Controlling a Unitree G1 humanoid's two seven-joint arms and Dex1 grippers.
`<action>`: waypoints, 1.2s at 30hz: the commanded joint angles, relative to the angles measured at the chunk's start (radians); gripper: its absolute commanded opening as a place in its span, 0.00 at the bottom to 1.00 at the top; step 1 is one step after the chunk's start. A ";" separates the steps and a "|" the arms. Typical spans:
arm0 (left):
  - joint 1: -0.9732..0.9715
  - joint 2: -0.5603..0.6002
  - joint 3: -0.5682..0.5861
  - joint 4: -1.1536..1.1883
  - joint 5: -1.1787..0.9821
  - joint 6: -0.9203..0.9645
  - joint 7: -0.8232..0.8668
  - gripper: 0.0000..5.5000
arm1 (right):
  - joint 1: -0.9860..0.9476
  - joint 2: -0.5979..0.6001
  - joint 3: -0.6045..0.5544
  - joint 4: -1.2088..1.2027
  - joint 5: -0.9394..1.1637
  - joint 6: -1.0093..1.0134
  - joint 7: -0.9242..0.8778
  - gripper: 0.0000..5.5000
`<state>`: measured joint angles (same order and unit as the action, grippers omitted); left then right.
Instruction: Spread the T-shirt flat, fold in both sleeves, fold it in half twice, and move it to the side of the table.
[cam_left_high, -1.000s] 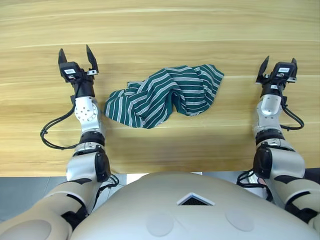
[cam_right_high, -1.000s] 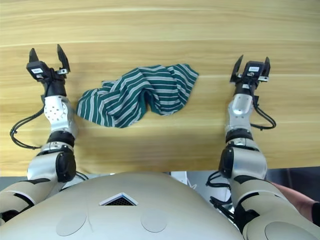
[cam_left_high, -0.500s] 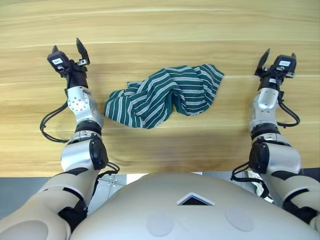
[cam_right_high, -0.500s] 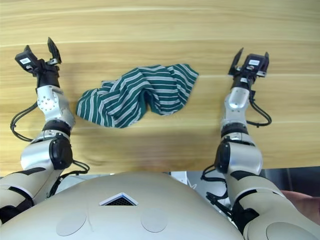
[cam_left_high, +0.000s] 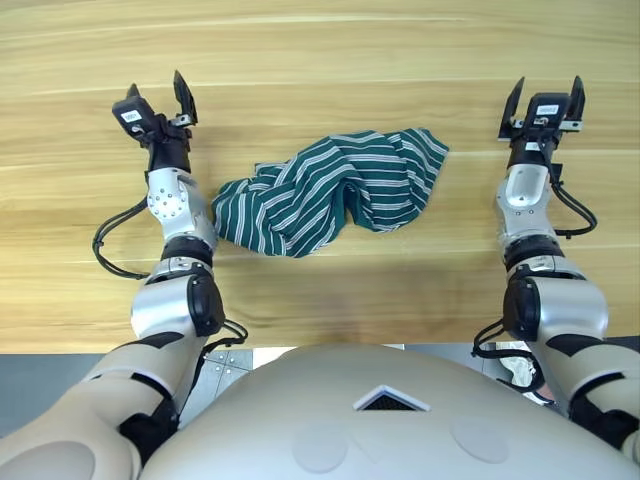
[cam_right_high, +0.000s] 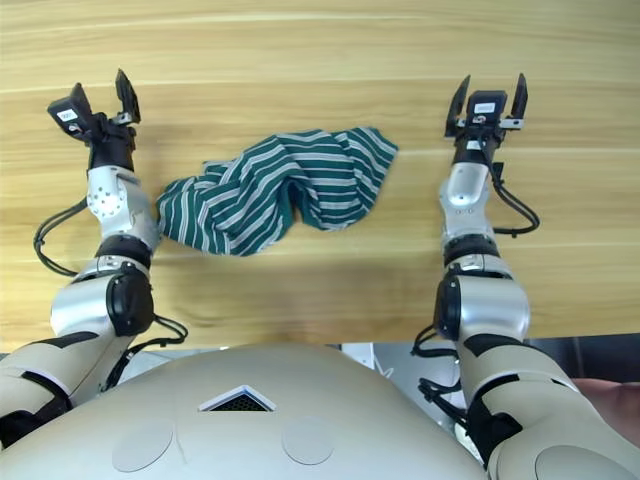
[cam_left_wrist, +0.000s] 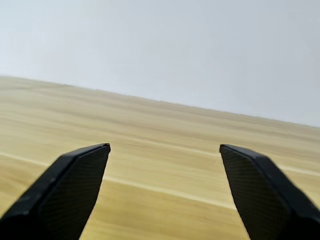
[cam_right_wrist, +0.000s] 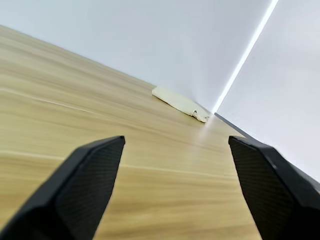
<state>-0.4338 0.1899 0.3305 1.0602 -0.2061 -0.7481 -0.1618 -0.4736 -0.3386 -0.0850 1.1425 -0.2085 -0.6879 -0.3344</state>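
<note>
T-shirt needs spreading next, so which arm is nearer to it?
Left. The left arm lies close beside the left edge of the T-shirt; the right arm stands well clear of its right edge.

We cannot make out the sleeves in the crumpled green white-striped T-shirt (cam_left_high: 330, 190); the pale flat object (cam_right_wrist: 180, 104) is too blurred to name.

Our left gripper (cam_left_high: 155, 88) sat upper left, our right gripper (cam_left_high: 548, 85) upper right, forearms extended, both with fingers spread apart.
</note>
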 joint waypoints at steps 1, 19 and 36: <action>0.022 -0.011 -0.025 -0.037 0.025 0.001 0.008 0.74 | 0.010 -0.012 0.001 -0.010 0.000 -0.018 -0.021 0.70; 0.941 0.373 -0.363 -1.385 0.317 0.150 -0.550 0.74 | 0.584 -0.363 0.127 -0.969 -0.239 0.087 0.420 0.70; 1.030 0.410 -0.371 -1.371 0.859 0.163 -0.274 0.74 | 0.390 -0.283 0.249 -0.858 -0.328 0.171 0.437 0.70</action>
<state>0.6116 0.5885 -0.0462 -0.3352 0.6110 -0.6019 -0.4643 -0.0743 -0.6182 0.1632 0.2768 -0.5304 -0.5127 0.1124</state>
